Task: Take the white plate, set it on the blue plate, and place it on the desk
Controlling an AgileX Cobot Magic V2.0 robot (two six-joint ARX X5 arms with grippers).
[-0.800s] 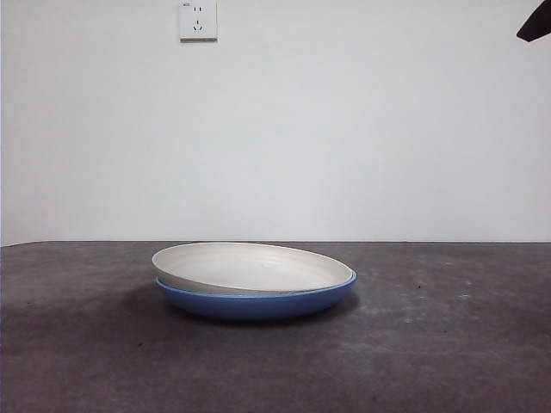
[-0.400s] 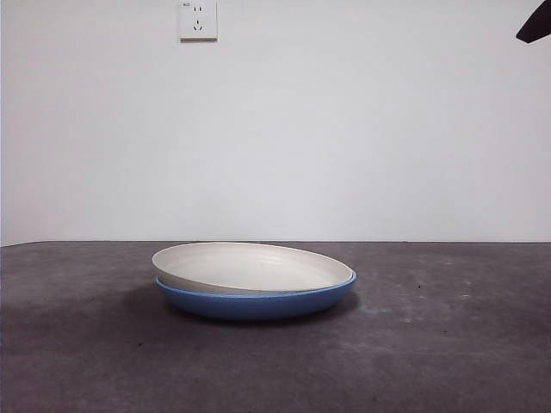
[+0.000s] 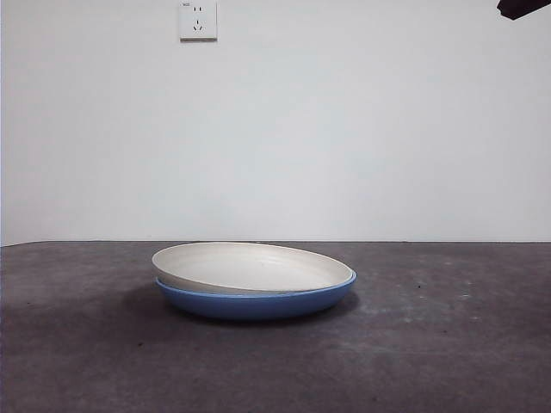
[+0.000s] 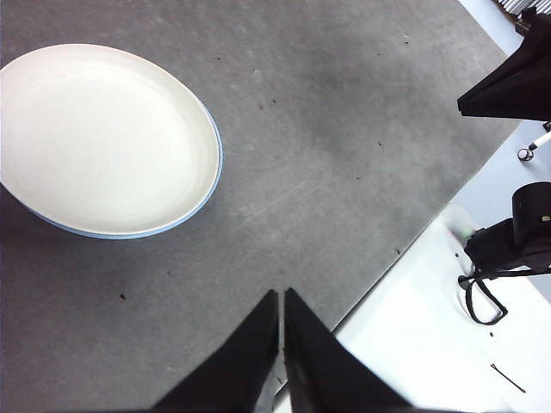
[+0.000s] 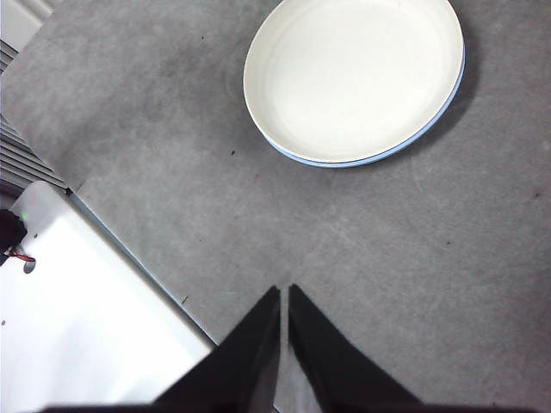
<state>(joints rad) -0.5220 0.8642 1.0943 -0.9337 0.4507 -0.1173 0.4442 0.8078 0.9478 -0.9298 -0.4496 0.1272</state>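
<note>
Behind the desk (image 3: 448, 344) I see a plain white wall with a wall socket (image 3: 198, 20) at the upper left of the front view. On the dark mottled tabletop, just left of the frame's centre, the white plate (image 3: 250, 268) sits nested inside the blue plate (image 3: 258, 304), slightly tilted, its left rim riding higher than the blue rim while the right rim sinks level with it. Both wrist views show only a thin blue crescent around the cream dish. My left gripper (image 4: 281, 297) hangs above bare tabletop near the desk's edge, well apart from the plates, its jaws pressed together with nothing between them. My right gripper (image 5: 283, 291) does the same on its side, jaws closed on nothing. A black arm tip (image 3: 521, 8) shows at the upper right corner of the front view.
</note>
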